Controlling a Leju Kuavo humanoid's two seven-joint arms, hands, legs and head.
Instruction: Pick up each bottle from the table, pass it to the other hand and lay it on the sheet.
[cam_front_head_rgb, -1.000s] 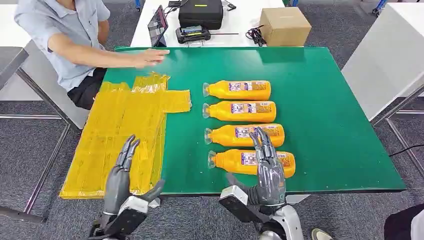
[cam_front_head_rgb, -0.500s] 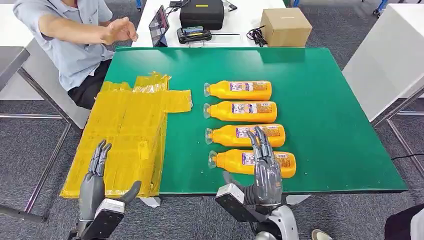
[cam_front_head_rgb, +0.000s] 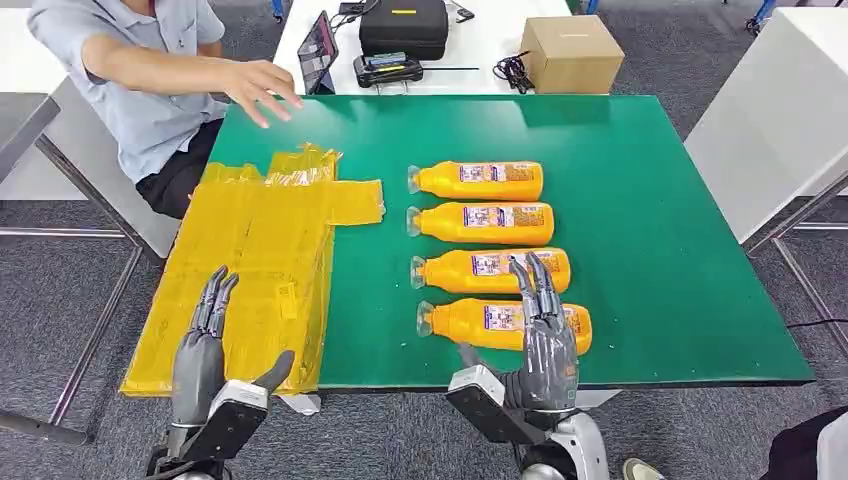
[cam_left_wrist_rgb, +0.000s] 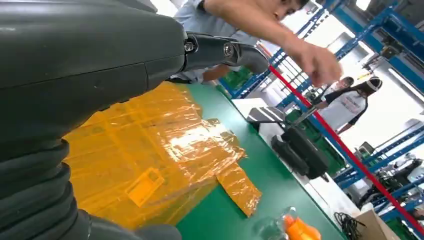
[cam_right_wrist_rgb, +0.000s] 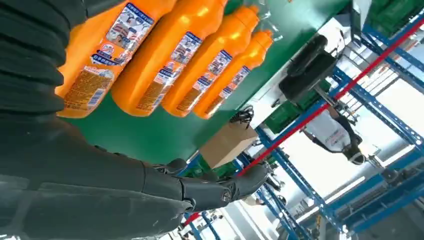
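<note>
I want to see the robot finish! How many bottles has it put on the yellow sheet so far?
None yet. All four bottles lie in a row on the green table, and the sheet has no bottle on it. The right hand is open over the nearest bottle, holding nothing. The left hand is open and empty by the sheet. Every pick-up, pass and lay-down is left.

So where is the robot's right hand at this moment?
In the head view the right hand hangs open at the green table's near edge, fingers spread above the nearest of the four orange bottles.
</note>
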